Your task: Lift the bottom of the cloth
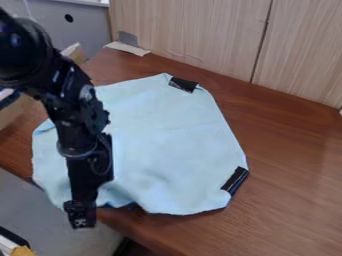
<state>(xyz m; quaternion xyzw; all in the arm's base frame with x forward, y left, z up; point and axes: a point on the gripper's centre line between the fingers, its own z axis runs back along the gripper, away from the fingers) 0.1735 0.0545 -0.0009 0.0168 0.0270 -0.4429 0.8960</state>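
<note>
At the left we see the arm (pixel 69 114) over the cloth (pixel 168 137), with its tool (pixel 81 215) hanging at the cloth's near left edge; we can't tell whether it is open, closed or gripping fabric. The cloth lies spread on the surface (pixel 294 160), its near edge slightly rumpled right of the tool. Farther right, we see a far black strip (pixel 183 84) and a nearer black strip (pixel 235 180) on its border. We judge the tool well placed, but no clear lift shows, so raising the bottom edge remains.
</note>
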